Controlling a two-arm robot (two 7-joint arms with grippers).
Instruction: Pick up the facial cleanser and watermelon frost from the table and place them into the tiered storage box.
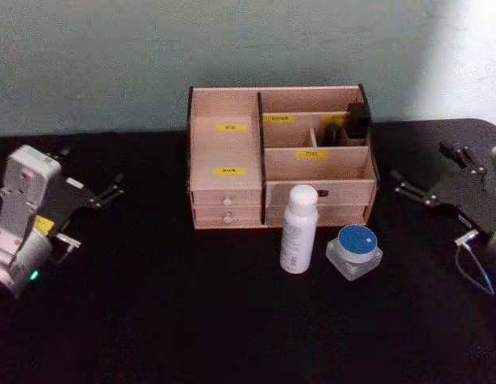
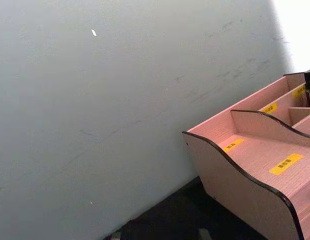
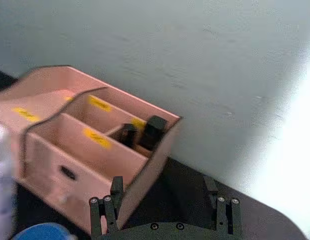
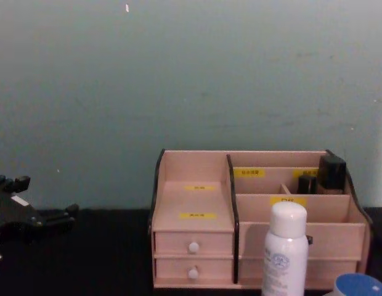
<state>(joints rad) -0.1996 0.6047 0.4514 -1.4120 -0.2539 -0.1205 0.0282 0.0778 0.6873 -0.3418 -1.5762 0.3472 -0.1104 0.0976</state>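
Right gripper over right side of black table, fingers spread wide, nothing held. Blue-lidded jar to its left, nearer robot. White bottle upright just beside jar, on side away from gripper. Storage box behind both, standing between grippers, dark bottles in its back right compartment. Left gripper beyond box, well apart from bottle and jar, fingers open, empty.
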